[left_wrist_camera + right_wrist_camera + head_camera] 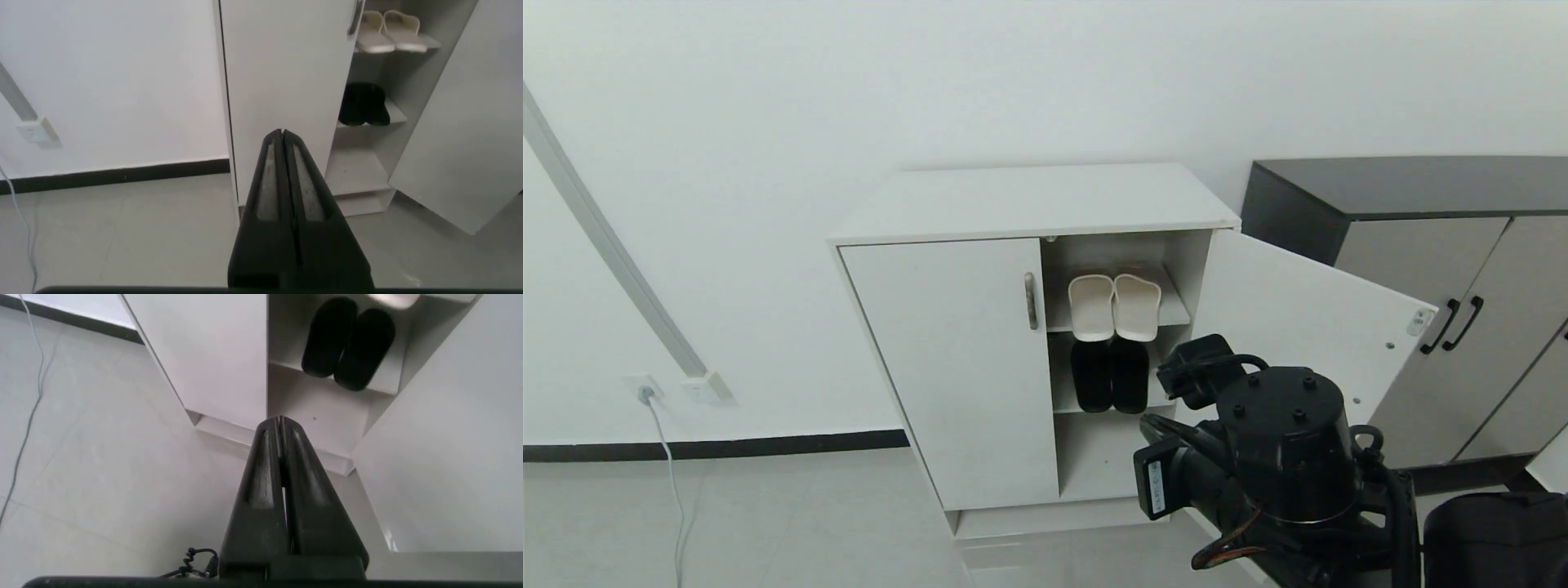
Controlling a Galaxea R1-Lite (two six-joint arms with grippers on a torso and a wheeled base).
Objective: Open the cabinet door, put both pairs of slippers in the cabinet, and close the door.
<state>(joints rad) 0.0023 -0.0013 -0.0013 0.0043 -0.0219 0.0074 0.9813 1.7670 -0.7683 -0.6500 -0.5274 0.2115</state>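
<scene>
A plain white wall (768, 122) meets pale glossy floor tiles (768, 523) at a black skirting strip (711, 448) — on the right stands a black-topped grey cabinet (1421, 245); a white cable (674, 490) hangs from a white wall socket (644, 389).

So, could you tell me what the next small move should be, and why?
Probably bring the right gripper behind the open door and push it shut: white slippers and black slippers already sit inside the cabinet.

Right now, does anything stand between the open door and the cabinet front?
Nothing lies on the floor there. The white slippers and black slippers sit on shelves inside. Both grippers hang before the cabinet, the right one perhaps within the swing of the door.
</scene>
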